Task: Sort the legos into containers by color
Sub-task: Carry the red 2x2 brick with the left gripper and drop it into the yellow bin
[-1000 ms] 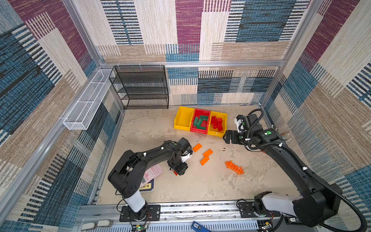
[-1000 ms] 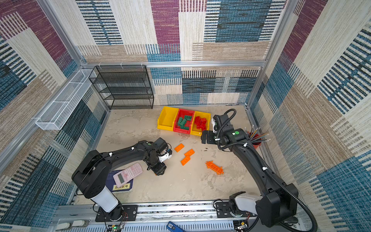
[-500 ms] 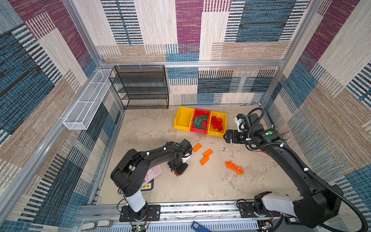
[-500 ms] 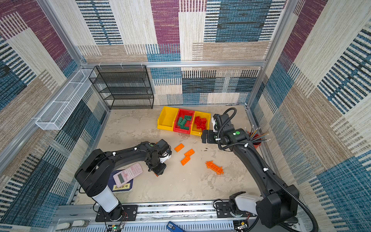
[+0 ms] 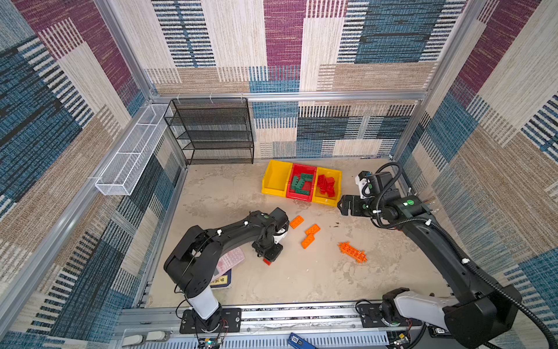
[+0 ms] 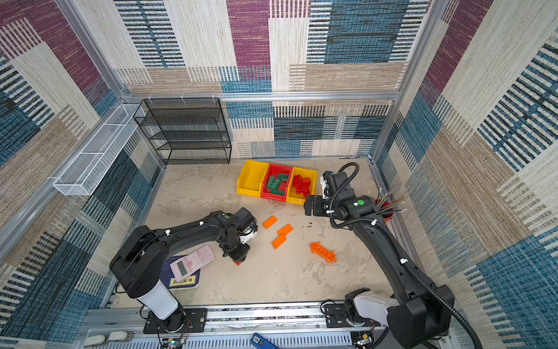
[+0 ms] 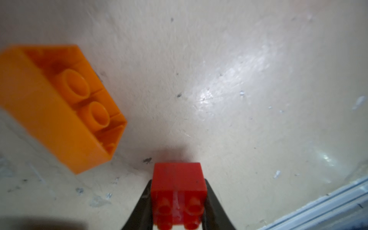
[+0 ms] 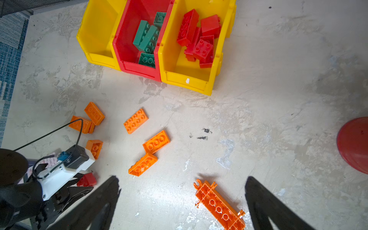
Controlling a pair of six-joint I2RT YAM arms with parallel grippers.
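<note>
**Top views.** Three containers stand touching in a row at the far edge of the table (image 5: 302, 281), right of middle: a yellow bin (image 5: 276, 178), a red bin (image 5: 302, 198) with green bricks (image 5: 302, 184) in it, and a second yellow bin (image 5: 324, 201) with red bricks (image 5: 327, 184) in it. Three orange bricks (image 5: 312, 229) lie loose mid-table. An orange lattice piece (image 5: 352, 252) lies well apart from them, toward the right edge. The left gripper (image 5: 271, 256) points down left of middle, with a red brick (image 5: 267, 261) poking out beneath it. A pink calculator (image 6: 193, 263) lies just beside it, toward the left edge. The right gripper (image 5: 342, 205) hangs just in front of the second yellow bin.

**Left wrist.** The jaws press both sides of the red brick (image 7: 178, 191), studs toward the camera (whether it rests on the table I cannot tell). An orange brick (image 7: 59, 107) lies near it, hollow side up and blurred.

**Right wrist.** The right gripper (image 8: 181, 183) has its jaws spread wide and holds nothing. The orange lattice piece (image 8: 219, 207) lies on the table below it.
</note>
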